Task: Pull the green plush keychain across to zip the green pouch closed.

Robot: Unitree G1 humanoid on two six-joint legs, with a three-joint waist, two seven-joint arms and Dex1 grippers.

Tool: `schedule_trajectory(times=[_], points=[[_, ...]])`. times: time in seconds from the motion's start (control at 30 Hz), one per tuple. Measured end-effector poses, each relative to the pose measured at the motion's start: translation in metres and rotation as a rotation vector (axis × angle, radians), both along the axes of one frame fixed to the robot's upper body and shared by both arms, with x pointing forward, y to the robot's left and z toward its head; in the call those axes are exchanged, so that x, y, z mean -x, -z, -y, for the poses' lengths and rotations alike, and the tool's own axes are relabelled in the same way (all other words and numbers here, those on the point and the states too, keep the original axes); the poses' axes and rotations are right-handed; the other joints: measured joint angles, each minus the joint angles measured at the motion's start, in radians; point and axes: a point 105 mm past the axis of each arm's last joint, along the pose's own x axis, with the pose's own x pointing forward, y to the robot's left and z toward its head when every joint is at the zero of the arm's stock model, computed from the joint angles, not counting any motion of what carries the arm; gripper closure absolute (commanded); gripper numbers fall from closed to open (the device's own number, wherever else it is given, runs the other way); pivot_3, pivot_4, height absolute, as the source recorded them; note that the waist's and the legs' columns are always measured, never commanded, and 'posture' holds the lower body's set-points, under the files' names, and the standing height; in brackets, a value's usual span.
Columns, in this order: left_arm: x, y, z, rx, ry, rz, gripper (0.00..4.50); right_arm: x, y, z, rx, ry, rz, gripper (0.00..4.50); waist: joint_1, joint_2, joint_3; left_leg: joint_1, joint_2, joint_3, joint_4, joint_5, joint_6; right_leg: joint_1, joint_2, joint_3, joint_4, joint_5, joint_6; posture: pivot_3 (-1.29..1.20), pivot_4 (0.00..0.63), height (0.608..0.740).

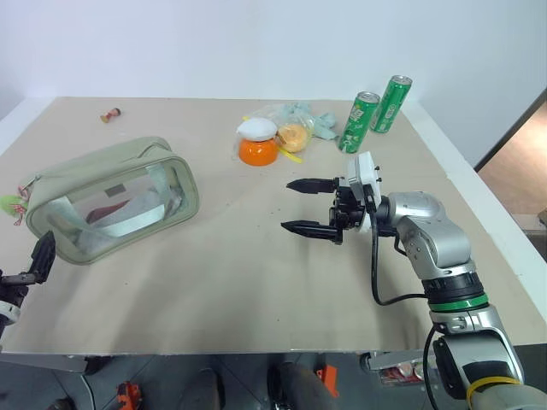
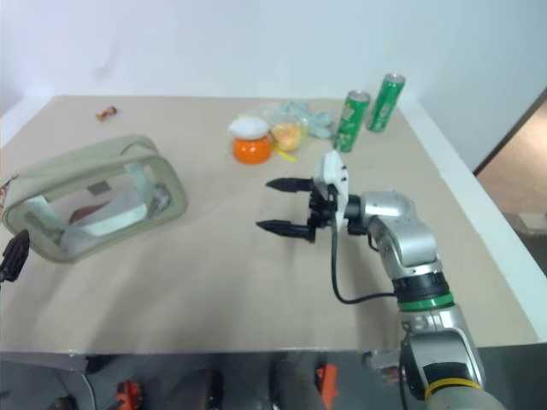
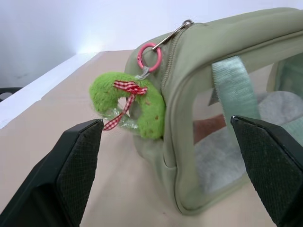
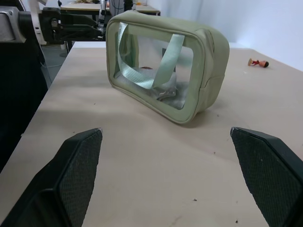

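Sage-green fabric of the green pouch (image 1: 111, 198) sits on the left part of the bench (image 1: 256, 282), lying with a clear side panel facing the robot, and neither claw touches it. The green plush keychain (image 3: 129, 104) hangs off the pouch's left end on a pink ring clipped to the zipper pull, so the slider is parked at that end; whether that end is the open or the closed stop cannot be told, since the teeth along the top are not readable in any view. Judging by that, the pull is probably not yet done: nothing is gripped, and the whole stroke across the top likely remains. Left claw (image 1: 34, 260) hovers low at the near-left bench edge, just short of the pouch's left end, fingers spread wide and empty. Right claw (image 1: 308, 207) hangs mid-bench, well apart from the pouch, pointing toward it, fingers spread and empty as well. Head views give the layout: pouch left, an orange container (image 1: 258, 150), a crumpled plastic bag (image 1: 301, 118) and two green cans (image 1: 376, 111) at the far side, a small red item (image 1: 110, 114) far left; the keychain there is just a lime speck at the frame edge. Left wrist view adds the detail: charm, gingham bow, ring and metal pull, lined up between its own fingers. Right wrist view shows the pouch's opposite end, the strap and contents through the panel, and the left claw beyond it, but not the charm.
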Motion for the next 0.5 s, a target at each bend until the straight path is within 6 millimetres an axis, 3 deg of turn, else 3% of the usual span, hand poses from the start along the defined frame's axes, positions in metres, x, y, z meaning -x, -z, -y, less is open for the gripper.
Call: schedule_trajectory(times=[0.1,0.2,0.4,0.5], points=[[-0.012,0.000,0.000,0.035,0.032,0.011,0.03,0.001,0.003,0.003,0.004,0.024,0.000,0.00,0.001,0.000,0.000,0.000,0.000,0.000,0.000,0.000,0.000,0.000,0.000,0.000,0.000,0.000,0.000,0.00,0.150,0.740],[-0.023,0.009,0.012,0.061,0.092,-0.021,0.03,0.001,0.002,0.006,0.009,0.042,0.007,0.00,0.001,0.000,0.000,0.000,0.000,0.000,0.000,0.000,0.000,0.000,0.000,0.000,0.000,0.000,0.000,0.00,0.150,0.740],[-0.033,0.017,0.017,0.079,0.120,-0.046,1.66,0.001,0.005,0.013,0.016,0.081,0.000,0.00,0.000,0.000,0.000,0.000,0.002,0.000,-0.001,0.000,0.000,-0.001,0.001,0.000,0.000,0.000,0.000,0.00,0.150,0.740],[-0.034,0.018,0.016,0.079,0.111,-0.051,2.82,0.001,0.005,0.013,0.016,0.086,0.001,0.00,0.001,0.000,0.000,0.000,0.002,0.000,-0.001,0.000,0.000,-0.001,0.001,0.000,0.000,0.000,0.000,0.00,0.150,0.740]])
